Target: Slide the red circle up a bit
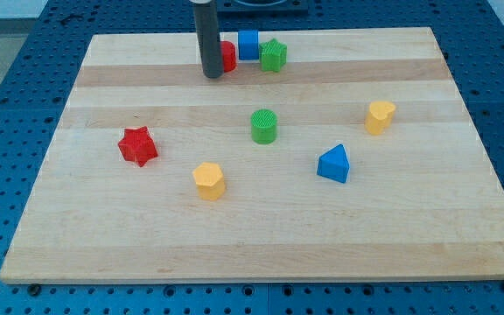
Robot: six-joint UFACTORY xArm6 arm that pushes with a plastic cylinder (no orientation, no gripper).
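The red circle (228, 56) sits near the view's top edge of the wooden board (261, 236), partly hidden behind my rod. My tip (213, 75) rests on the board just left of and slightly below the red circle, touching or nearly touching it. A blue cube (248, 44) stands right next to the red circle on its right, and a green star (273, 55) is just right of the cube.
A red star (137, 145) lies at the left. A green cylinder (264, 126) is in the middle. A yellow hexagon (209, 180) is below centre, a blue triangle (334, 164) to its right, and another yellow block (379, 116) at the right.
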